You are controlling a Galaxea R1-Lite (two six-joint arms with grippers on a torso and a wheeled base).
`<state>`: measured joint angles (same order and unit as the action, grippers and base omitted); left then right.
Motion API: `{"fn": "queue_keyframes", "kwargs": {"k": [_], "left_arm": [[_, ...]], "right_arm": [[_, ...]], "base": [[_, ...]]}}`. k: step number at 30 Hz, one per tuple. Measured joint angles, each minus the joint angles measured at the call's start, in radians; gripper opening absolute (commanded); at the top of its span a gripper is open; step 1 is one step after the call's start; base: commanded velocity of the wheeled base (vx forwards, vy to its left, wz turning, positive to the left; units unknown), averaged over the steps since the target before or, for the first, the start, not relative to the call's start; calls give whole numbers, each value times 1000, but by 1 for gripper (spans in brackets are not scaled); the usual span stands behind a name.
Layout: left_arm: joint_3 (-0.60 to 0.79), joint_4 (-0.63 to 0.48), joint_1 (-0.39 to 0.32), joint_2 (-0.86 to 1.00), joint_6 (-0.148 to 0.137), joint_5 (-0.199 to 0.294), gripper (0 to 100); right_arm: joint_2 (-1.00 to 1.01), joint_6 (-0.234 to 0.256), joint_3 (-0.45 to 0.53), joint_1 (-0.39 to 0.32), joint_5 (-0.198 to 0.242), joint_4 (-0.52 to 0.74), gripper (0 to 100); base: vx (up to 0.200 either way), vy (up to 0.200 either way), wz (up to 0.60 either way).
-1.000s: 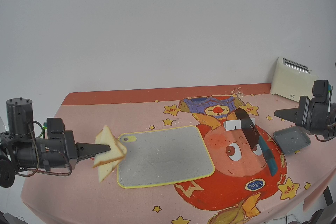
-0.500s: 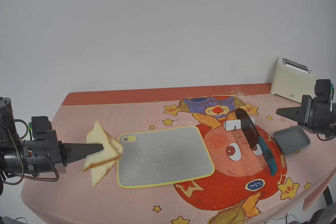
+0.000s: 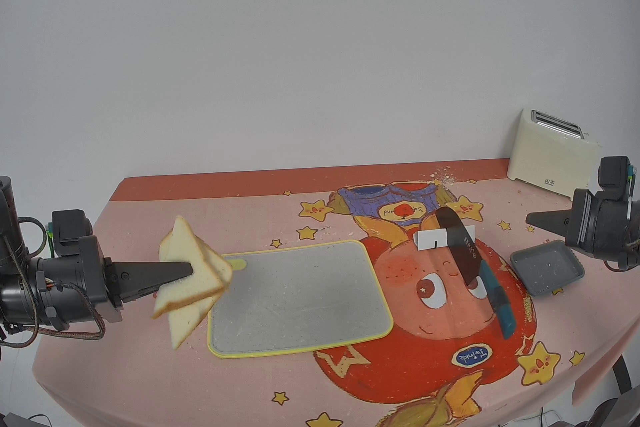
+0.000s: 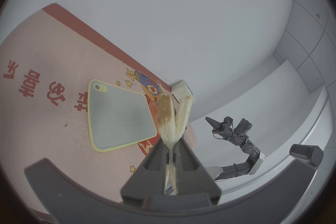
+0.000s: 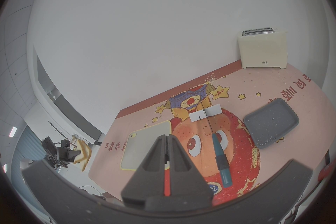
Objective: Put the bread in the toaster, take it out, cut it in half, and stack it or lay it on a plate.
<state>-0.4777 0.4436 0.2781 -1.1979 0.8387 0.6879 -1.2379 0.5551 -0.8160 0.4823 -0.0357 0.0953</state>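
Two triangular bread halves [image 3: 189, 278] hang in the air above the table's left side, pinched together by my left gripper [image 3: 190, 269], which is shut on them. In the left wrist view the bread halves [image 4: 173, 123] stick up from between the closed fingers. My right gripper [image 3: 532, 220] is shut with nothing in it, held above the grey plate [image 3: 547, 267] at the right. The cream toaster [image 3: 550, 155] stands at the back right corner. A knife [image 3: 477, 268] with a teal handle rests in a white stand right of the cutting board [image 3: 297, 298].
The cutting board, grey with a yellow rim, lies bare at the table's middle. Crumbs are scattered near the toaster and on the plate [image 5: 271, 122]. The pink patterned cloth [image 3: 373, 375] falls off the front edge; a white wall stands behind.
My left arm moved with the bread halves and lifted them a little. The head view shifted slightly. The right gripper stayed about where it was.
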Motion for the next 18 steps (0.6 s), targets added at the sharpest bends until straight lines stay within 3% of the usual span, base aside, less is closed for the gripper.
{"fn": "queue_keyframes", "kwargs": {"k": [7,18], "left_arm": [[-28,2,38,-2,0,1,0],[-135,3,186,-141,-7,-11,0]], "right_arm": [[-6,-4,4,1,-1,0,0],[-33,-6,9,-23,-1,-3,0]], "base": [[0,-200,0],[0,-200,0]]}}
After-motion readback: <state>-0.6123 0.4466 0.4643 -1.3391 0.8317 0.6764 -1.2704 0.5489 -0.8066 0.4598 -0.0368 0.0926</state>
